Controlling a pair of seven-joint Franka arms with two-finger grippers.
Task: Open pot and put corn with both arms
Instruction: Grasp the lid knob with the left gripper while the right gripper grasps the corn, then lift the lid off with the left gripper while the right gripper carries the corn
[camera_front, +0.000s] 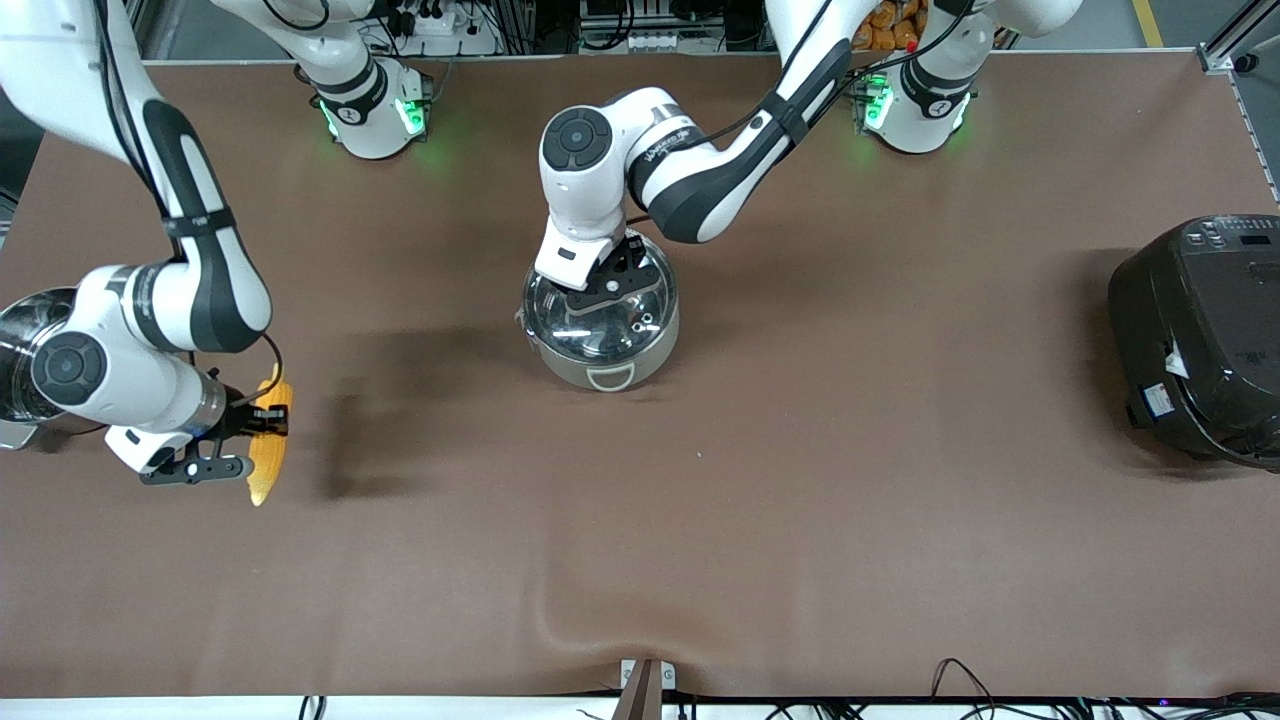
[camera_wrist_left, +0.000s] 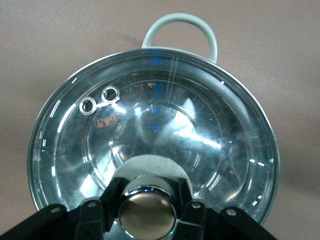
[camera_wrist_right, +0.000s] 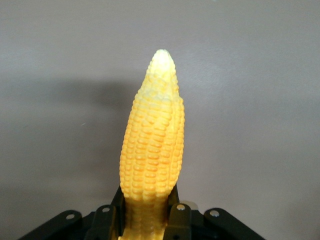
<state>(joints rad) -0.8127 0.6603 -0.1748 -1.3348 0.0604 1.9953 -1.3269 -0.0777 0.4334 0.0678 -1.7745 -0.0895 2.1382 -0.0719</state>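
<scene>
Both steps remain, I judge; left gripper (camera_wrist_left: 148, 210) clamps the tan knob (camera_wrist_left: 148, 212) of the clear glass lid (camera_front: 600, 312), seated on the round steel pot (camera_front: 603, 368); right gripper (camera_wrist_right: 149, 220) holds the yellow-orange corn cob (camera_wrist_right: 152, 145) toward its own table end.

right gripper (camera_wrist_right: 150, 220) has its two black fingers (camera_wrist_right: 179, 220) clamped on the middle of the corn (camera_wrist_right: 152, 150), one each side and touching it. corn sticks straight out from the gripper, narrowing to a pale, almost white tip. kernels are yellow-orange in neat rows, a bit glossy. under the corn there's just plain table (camera_wrist_right: 260, 100), looks greyish here, with a soft dark shadow band across it around the corn's upper half. corn seems to be held up off the table
</scene>
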